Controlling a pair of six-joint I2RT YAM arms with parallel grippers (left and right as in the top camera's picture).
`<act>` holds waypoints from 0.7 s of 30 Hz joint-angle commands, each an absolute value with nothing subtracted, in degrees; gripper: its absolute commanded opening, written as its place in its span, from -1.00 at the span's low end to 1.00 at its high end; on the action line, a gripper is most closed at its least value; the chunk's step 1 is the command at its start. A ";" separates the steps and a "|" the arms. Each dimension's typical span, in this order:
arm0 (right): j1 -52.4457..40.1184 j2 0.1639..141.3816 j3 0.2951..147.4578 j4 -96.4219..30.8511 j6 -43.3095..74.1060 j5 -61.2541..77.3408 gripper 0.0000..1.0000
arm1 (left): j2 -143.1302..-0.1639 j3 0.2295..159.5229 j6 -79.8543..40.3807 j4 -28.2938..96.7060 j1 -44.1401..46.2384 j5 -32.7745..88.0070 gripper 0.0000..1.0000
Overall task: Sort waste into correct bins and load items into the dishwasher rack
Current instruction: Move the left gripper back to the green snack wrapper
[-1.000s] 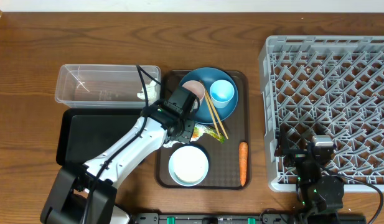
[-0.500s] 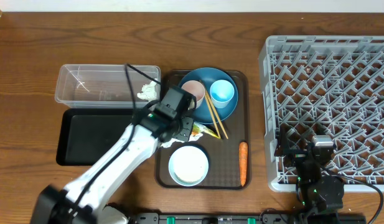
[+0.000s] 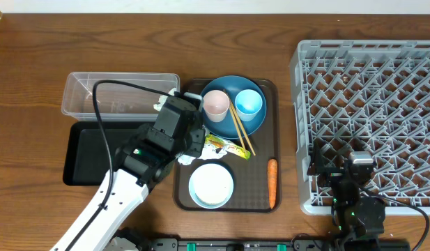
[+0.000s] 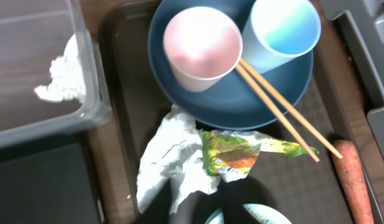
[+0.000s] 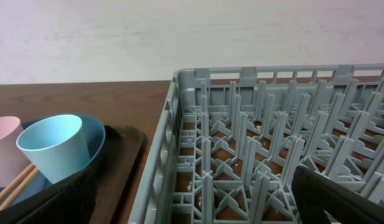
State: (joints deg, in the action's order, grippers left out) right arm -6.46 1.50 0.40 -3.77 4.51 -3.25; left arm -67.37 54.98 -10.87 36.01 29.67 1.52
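Left pincer: hangs over the left edge of the brown tray, above a crumpled napkin. Its fingers are only slightly apart.
Right pincer: fingers spread wide with nothing between them, low at the near edge of the grey rack.
Crumpled napkin: lies on the brown tray, touching the rim of the dark blue plate, with a green-orange scrap just beside it.
Second napkin: inside the clear tub, in the corner nearest the brown tray.
Black tray: right against the tub's near side.
Pink cup and blue cup: upright, side by side on the plate.
Chopsticks: slant across the plate between the cups, tips out on the brown tray.
Carrot: by the tray's right edge.
Bowl: at the tray's near end.
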 commanded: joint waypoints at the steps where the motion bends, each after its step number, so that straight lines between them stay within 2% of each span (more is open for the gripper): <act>1: -6.94 1.50 0.32 -3.97 4.19 -3.62 0.98 | -67.88 54.74 -11.64 37.63 29.43 2.85 0.06; 3: -6.94 1.50 0.32 -3.97 4.19 -3.62 0.99 | -68.71 54.74 -11.64 39.00 29.43 5.72 0.38; 5: -6.94 1.50 0.32 -3.97 4.19 -3.62 0.98 | -69.87 54.74 -11.64 40.27 29.43 8.84 0.49; 14: -6.94 1.50 0.32 -3.97 4.19 -3.62 0.98 | -78.28 54.63 -13.30 38.85 29.43 11.16 0.64; 21: -6.94 1.50 0.32 -3.97 4.19 -3.62 0.99 | -85.30 54.63 -15.79 34.72 29.43 11.18 0.66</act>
